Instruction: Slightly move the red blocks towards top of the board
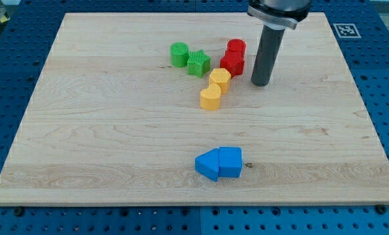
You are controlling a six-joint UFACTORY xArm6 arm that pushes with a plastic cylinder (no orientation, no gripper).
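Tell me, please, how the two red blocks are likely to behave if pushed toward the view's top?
The red blocks touch, so they would probably slide together. They look rigid and squat, so tipping seems unlikely. My tip sits to their right, not below, so a push from here would likely send them sideways toward the green blocks.

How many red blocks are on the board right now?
2. The red cylinder sits near the view's top; the red star-shaped block touches it just below. My tip stands right of both. None seem hidden.
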